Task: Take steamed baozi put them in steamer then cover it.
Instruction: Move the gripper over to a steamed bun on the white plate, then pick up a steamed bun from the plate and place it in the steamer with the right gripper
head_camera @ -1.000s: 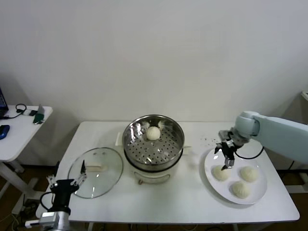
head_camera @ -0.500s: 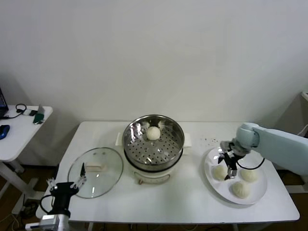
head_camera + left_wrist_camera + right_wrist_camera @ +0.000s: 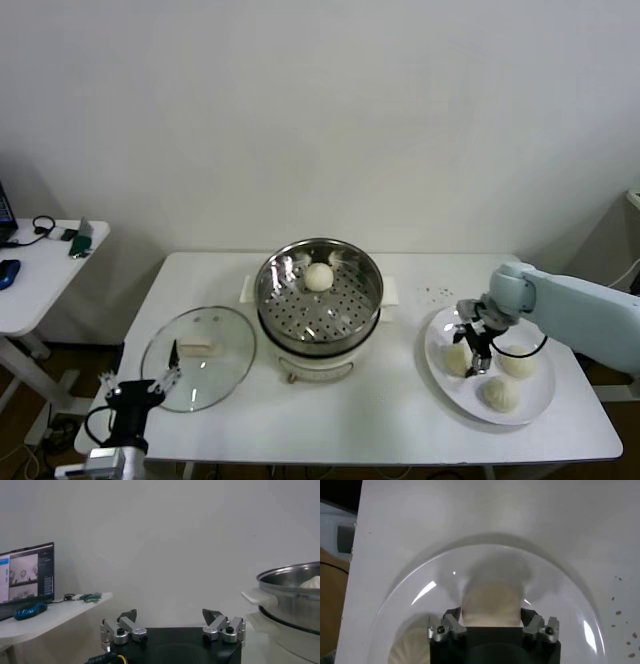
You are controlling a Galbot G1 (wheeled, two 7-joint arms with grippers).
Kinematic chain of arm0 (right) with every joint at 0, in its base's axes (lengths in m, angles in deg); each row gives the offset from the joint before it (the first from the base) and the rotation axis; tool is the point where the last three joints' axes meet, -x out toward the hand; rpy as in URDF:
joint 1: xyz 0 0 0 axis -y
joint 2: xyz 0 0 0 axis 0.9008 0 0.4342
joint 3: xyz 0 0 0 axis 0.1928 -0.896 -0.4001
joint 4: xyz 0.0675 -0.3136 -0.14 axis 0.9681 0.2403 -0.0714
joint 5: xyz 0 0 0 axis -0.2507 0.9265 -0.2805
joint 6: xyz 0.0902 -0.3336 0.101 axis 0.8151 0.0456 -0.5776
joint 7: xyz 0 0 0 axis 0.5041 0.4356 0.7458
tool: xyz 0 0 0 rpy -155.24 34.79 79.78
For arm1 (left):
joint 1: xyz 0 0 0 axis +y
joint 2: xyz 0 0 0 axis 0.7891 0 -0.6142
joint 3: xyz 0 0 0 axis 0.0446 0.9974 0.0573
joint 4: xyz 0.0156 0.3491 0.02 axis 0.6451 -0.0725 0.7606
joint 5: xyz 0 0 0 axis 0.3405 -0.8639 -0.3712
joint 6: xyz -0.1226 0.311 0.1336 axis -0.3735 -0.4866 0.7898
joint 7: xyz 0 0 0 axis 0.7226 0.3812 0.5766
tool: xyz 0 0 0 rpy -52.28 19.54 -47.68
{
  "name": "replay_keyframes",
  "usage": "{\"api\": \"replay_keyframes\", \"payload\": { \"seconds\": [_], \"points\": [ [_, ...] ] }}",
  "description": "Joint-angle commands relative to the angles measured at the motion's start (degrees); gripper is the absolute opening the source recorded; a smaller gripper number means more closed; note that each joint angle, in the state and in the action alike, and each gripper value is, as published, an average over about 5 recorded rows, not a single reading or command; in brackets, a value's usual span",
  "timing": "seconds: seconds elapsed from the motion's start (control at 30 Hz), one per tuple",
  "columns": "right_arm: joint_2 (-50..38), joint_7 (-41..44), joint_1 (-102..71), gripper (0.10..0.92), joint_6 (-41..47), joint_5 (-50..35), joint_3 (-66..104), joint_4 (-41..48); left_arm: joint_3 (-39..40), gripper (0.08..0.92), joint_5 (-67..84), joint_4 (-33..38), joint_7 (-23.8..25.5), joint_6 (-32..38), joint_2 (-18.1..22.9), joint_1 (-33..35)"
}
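Observation:
The steamer, a shiny perforated basket on a white pot, stands mid-table with one steamed baozi at its back. The glass cover lies flat to its left. On the white plate at the right lie three baozi. My right gripper is down over the leftmost one; in the right wrist view its fingers stand on both sides of that bun, gripper just starting to close. My left gripper hangs open off the table's front left corner, empty.
Two other buns sit close beside the right gripper on the plate. The white table ends just in front of the plate. A small side table with cables stands far left. The steamer's rim shows in the left wrist view.
My right gripper dropped from above the plate onto the leftmost bun and its fingers began to close around it. The left arm sank slightly at the front left corner.

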Motion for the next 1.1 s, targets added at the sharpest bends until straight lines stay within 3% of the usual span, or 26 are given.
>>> {"api": "replay_keyframes", "payload": {
  "seconds": [0.03, 0.2, 0.5, 0.8, 1.1],
  "points": [
    [-0.2, -0.1, -0.5, 0.725, -0.3, 0.1, 0.8, 0.1, 0.1, 0.823, 0.0, 0.3, 0.0, -0.1, 0.2, 0.0],
    [-0.7, -0.6, 1.2, 0.721, 0.4, -2.5, 0.7, -0.2, 0.1, 0.823, 0.0, 0.3, 0.0, 0.1, 0.2, 0.2],
    [1.2, -1.0, 22.5, 0.734, 2.0, -17.6, -12.4, -3.0, 1.1, 0.823, 0.4, 1.0, 0.1, 0.0, 0.6, 0.5],
    [10.1, -0.9, 42.5, 0.738, 3.7, -34.0, -23.7, -3.8, 2.7, 0.823, 0.1, 1.7, 0.2, 0.2, 0.3, 0.6],
    [25.0, -2.9, 47.8, 0.738, 5.4, -45.6, -26.4, -3.0, 3.5, 0.823, -0.1, 2.8, 1.8, 0.2, 0.0, 2.4]
  ]
}}
